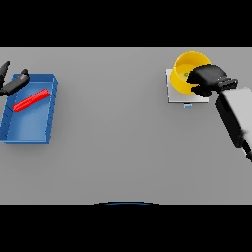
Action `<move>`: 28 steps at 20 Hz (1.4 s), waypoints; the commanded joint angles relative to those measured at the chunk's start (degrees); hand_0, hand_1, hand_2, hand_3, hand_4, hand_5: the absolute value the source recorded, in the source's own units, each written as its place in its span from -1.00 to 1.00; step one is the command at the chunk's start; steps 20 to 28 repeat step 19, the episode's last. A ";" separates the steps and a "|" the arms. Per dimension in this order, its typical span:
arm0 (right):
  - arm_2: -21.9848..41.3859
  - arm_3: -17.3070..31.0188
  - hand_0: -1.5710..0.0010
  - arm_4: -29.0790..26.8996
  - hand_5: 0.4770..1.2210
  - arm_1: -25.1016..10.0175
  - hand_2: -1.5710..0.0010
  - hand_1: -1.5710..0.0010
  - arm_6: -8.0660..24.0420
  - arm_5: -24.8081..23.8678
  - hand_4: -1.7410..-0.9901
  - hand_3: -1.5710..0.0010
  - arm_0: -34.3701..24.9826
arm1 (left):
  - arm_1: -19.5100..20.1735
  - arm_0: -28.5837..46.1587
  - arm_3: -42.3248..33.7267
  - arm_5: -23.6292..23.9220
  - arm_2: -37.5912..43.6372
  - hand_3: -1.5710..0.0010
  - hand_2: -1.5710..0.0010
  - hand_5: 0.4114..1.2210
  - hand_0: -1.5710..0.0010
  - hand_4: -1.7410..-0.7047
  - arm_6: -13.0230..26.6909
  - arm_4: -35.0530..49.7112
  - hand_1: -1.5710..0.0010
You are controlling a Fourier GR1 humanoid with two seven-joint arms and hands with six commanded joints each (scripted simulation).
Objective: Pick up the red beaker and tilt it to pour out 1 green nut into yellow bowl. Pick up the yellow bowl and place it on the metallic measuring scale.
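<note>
The yellow bowl point(184, 69) rests on the metallic measuring scale point(173, 93) at the far right, with a small green nut point(186, 75) inside it. My right hand point(209, 79) is at the bowl's right rim, fingers curled over the rim. The red beaker point(31, 100) lies on its side in a blue tray point(29, 134) at the far left. My left hand point(12, 83) hovers at the tray's upper left corner, fingers straight and apart from the beaker.
The scale has a small blue-grey tab point(188, 106) at its near edge. The right forearm point(235, 118) runs from the lower right toward the bowl. The grey table stretches between tray and scale.
</note>
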 commanded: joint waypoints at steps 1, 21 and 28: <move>0.00 0.29 -1.00 0.09 1.00 0.40 -0.79 -1.00 1.18 -0.03 -1.00 -0.75 -0.16 | 0.24 -0.16 -0.39 0.10 -0.04 1.00 1.00 -0.09 1.00 0.73 0.43 -0.17 1.00; -0.42 0.80 0.92 -1.42 -0.19 0.76 0.94 0.92 3.77 5.07 -0.07 0.94 -0.19 | 0.29 0.13 -0.69 0.04 0.12 1.00 1.00 -0.14 1.00 0.75 0.24 0.12 1.00; -0.42 0.80 0.92 -1.42 -0.19 0.76 0.94 0.92 3.77 5.07 -0.07 0.94 -0.19 | 0.29 0.13 -0.69 0.04 0.12 1.00 1.00 -0.14 1.00 0.75 0.24 0.12 1.00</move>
